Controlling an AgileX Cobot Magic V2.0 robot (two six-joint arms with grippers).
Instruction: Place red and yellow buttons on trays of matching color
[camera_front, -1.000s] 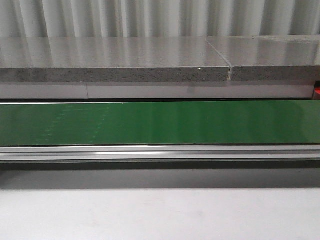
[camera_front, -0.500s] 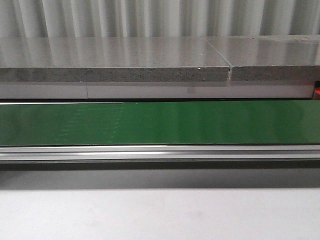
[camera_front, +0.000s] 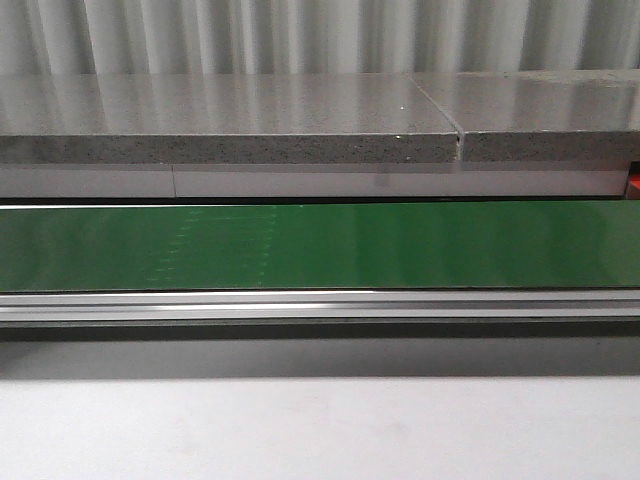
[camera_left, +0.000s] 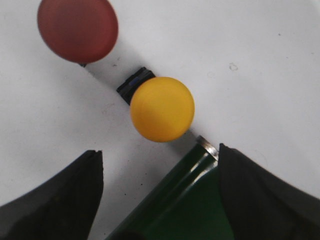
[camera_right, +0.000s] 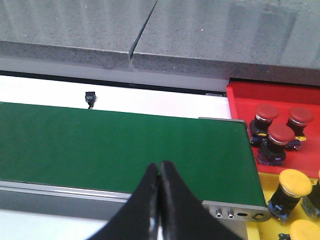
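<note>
The left gripper (camera_left: 157, 195), its black fingers (camera_left: 55, 200) spread apart, hangs above the round yellow push button (camera_left: 162, 108) on the white surface (camera_left: 260, 65) beside the green conveyor belt (camera_left: 185, 210), and should centre and descend before closing, while the right gripper (camera_right: 159, 200) is pressed together.

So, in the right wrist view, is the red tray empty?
No: three red buttons stand on the red tray, beside the end of the green belt.
</note>
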